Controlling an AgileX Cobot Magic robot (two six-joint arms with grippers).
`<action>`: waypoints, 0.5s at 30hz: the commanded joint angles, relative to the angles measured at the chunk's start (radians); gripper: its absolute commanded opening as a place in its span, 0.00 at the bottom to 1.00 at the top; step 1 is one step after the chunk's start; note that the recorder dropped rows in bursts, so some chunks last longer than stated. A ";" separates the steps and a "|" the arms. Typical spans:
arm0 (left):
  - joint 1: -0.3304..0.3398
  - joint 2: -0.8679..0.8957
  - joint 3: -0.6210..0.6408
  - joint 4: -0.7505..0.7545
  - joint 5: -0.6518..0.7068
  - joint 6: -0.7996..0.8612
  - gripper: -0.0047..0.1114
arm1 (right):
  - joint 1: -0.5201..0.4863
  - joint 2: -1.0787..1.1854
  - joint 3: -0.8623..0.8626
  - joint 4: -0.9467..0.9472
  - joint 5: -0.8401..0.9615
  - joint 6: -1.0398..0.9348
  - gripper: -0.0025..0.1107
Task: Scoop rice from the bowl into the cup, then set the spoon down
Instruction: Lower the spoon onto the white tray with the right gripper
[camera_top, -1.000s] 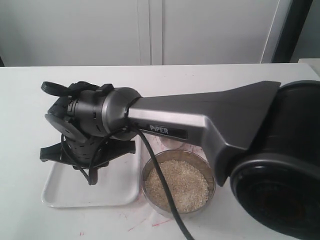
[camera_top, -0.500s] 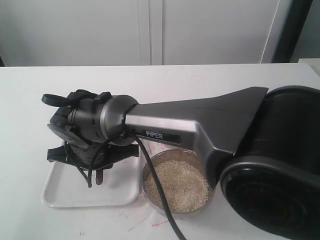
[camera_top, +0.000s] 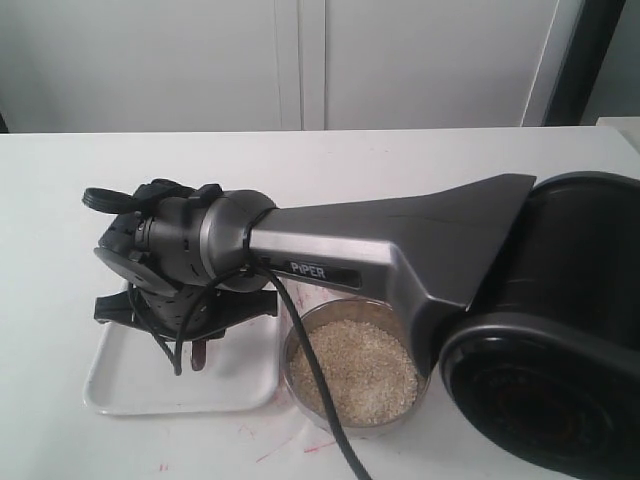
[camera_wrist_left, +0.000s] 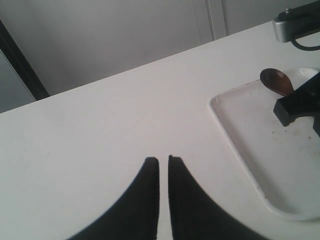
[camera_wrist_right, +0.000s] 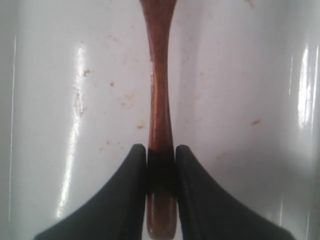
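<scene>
The right arm reaches across the table, and my right gripper (camera_top: 199, 338) hangs low over the white tray (camera_top: 120, 385). In the right wrist view this gripper (camera_wrist_right: 161, 151) is shut on the slim handle of the dark reddish-brown wooden spoon (camera_wrist_right: 160, 100), just above the tray floor. The spoon's oval bowl (camera_wrist_left: 276, 81) shows at the tray's far edge in the left wrist view. To the right of the tray stands the wide bowl (camera_top: 296, 345), filled with off-white rice (camera_top: 365, 370). My left gripper (camera_wrist_left: 163, 160) is slightly open over bare table with nothing in it. The cup is hidden.
The right arm's grey link (camera_top: 400, 250) and black base (camera_top: 560, 350) cover the right half of the table, and its cable (camera_top: 315, 380) crosses the bowl. The tray floor (camera_wrist_right: 240, 75) carries small brown specks. White cabinet doors (camera_top: 300, 60) stand behind the table.
Over the last second the right gripper came down with the spoon toward the tray and shifted slightly right. In the last half second it has barely moved.
</scene>
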 joint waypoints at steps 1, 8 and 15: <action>-0.001 -0.001 -0.003 -0.007 -0.002 -0.001 0.16 | 0.004 -0.003 -0.005 -0.001 0.012 -0.012 0.02; -0.001 -0.001 -0.003 -0.007 -0.002 -0.001 0.16 | 0.004 -0.003 -0.005 -0.001 0.014 -0.039 0.05; -0.001 -0.001 -0.003 -0.007 -0.002 -0.001 0.16 | 0.004 -0.003 -0.005 -0.004 0.010 -0.062 0.27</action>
